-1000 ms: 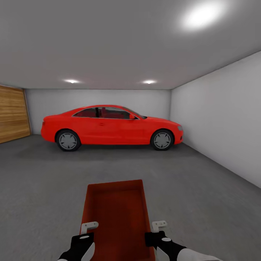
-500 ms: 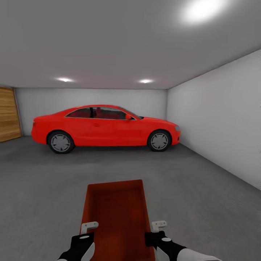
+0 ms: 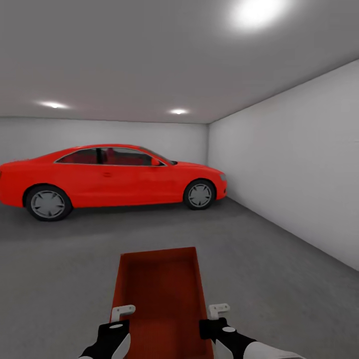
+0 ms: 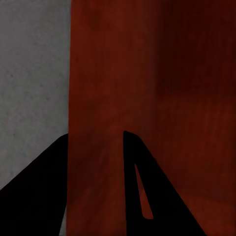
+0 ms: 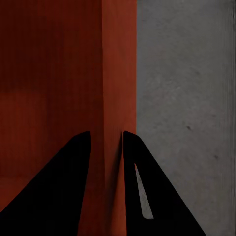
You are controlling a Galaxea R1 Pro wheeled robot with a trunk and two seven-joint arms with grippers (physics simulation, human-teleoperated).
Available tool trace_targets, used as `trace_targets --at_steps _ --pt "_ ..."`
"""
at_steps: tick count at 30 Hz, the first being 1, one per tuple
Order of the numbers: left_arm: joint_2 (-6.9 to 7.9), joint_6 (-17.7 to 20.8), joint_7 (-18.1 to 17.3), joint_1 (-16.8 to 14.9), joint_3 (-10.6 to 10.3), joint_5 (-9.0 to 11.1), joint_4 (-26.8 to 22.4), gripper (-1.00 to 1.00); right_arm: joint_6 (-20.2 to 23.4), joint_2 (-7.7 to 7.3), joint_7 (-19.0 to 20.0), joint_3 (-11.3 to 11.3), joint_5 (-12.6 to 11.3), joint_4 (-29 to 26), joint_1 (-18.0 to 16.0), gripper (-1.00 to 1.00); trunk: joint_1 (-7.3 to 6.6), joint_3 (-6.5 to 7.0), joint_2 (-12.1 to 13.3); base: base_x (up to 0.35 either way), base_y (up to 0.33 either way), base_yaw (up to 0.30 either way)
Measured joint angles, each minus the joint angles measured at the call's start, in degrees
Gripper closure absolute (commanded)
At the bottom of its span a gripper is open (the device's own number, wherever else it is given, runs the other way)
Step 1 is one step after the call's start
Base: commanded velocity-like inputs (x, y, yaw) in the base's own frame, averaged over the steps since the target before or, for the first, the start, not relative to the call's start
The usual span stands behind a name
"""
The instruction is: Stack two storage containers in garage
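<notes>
Garage (image 3: pixel 279 164) interior, white walls, grey ceiling with spotlights, rough dark-grey floor (image 3: pixel 279 279) all around me. My left gripper (image 4: pixel 93 157) has its two black fingers (image 4: pixel 34 196) straddling the left long wall of the storage container (image 3: pixel 158 294), one finger outside, one inside, jaws narrow and clamped on that wall. My right gripper (image 5: pixel 107 157) does the same on the right long wall, fingers (image 5: pixel 59 187) either side of the thin orange-red wall, jaws narrow, holding it. Head view: left gripper (image 3: pixel 119 319) and right gripper (image 3: pixel 214 316) sit at the near end of the container, one on each long side, white finger brackets above black wrists. Container runs lengthwise straight out from between my jaws, open top up, empty inside as far as I can see, held above the floor; cannot tell how high. Beyond each jaw's outer side, bare grey concrete shows in both wrist views. Farther out past the container's far end, more floor, then a red car (image 3: pixel 109 179) parked side-on, front pointing toward my right, near the back wall. White side wall runs along well off my right gripper.
</notes>
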Motion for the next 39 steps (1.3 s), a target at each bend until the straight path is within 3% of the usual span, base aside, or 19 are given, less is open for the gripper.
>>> trace_targets --at_steps 19,36,39 --pt "-0.22 0.00 0.30 0.01 -0.02 -0.01 0.06 1.00 0.00 -0.24 0.34 -0.07 0.02 0.07 0.00 1.00 0.00 0.52 0.00 0.334 0.016 -0.267" --pt "-0.45 -0.08 0.73 0.03 -0.08 0.24 -0.17 1.00 0.24 -0.48 0.73 0.06 0.08 -0.38 -0.01 1.00 0.04 0.61 0.00 0.027 0.000 -0.046" --pt "-0.44 -0.08 0.76 0.04 -0.15 0.37 -0.18 1.00 0.20 -0.48 0.72 0.05 0.08 -0.33 -0.01 1.00 0.69 0.07 -1.19 0.000 0.000 0.000"
